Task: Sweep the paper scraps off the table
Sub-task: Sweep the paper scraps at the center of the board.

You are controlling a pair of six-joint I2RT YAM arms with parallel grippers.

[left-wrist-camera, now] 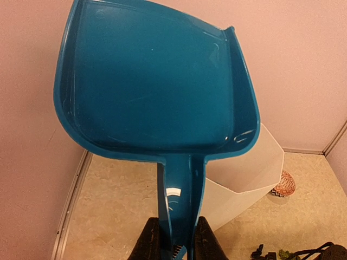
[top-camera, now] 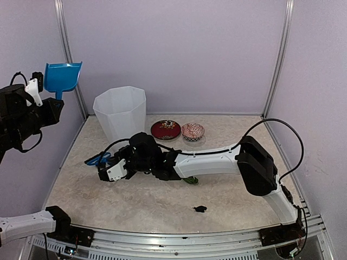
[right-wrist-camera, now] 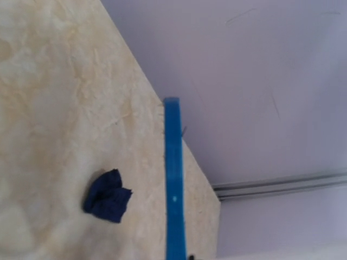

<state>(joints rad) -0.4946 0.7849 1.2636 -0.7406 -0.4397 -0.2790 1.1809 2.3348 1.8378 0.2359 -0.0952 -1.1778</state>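
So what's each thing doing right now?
Dustpan, raised, empty, jaws of the left gripper shut on its handle.
Brush, low over the table, jaws of the right gripper shut on it.
Bin, upright, top open.
Red bowl and pink bowl, upright by the bin.
Navy scrap, loose on the table.
Black scrap, loose on the table.
Green scrap, partly under the right arm.
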